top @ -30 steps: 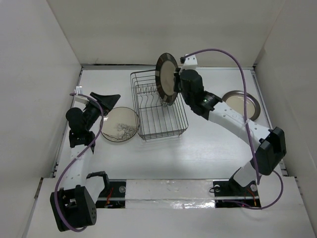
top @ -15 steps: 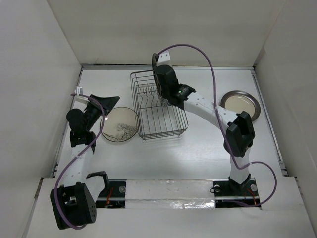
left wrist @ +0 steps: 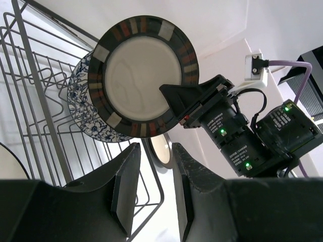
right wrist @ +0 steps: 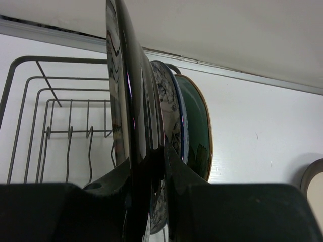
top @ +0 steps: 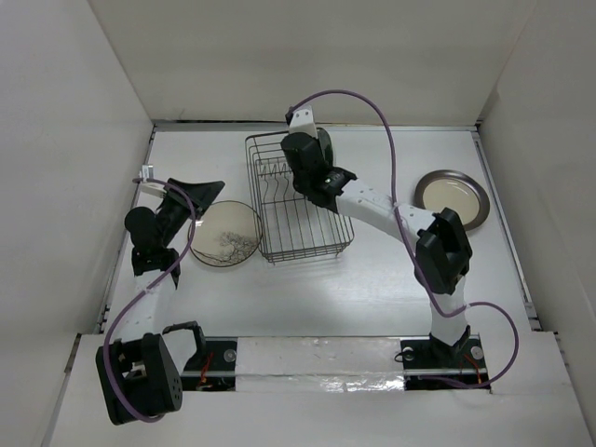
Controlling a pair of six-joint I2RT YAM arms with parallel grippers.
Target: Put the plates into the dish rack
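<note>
Dark-rimmed cream plate (left wrist: 141, 75) stands upright at the far end of the dish rack (top: 307, 250), clamped in the right gripper (right wrist: 149, 171), just beside the blue-floral plate (left wrist: 83, 101) and green plate (right wrist: 194, 126). Left gripper (left wrist: 154, 156) is spread and empty, near the patterned-edge plate (top: 228, 235) lying left of the rack.

white table (top: 372, 279), wire dish rack (top: 303, 233) at centre, patterned plate (top: 226, 235) beside it, brown-rimmed plate (top: 454, 196) right

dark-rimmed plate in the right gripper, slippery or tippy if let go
The dark-rimmed plate looks glossy and rigid, so it may slip in the right gripper's rim pinch. Standing on edge, it could roll or tip, though the blue-floral plate behind and the dish rack wires would probably catch it.
</note>
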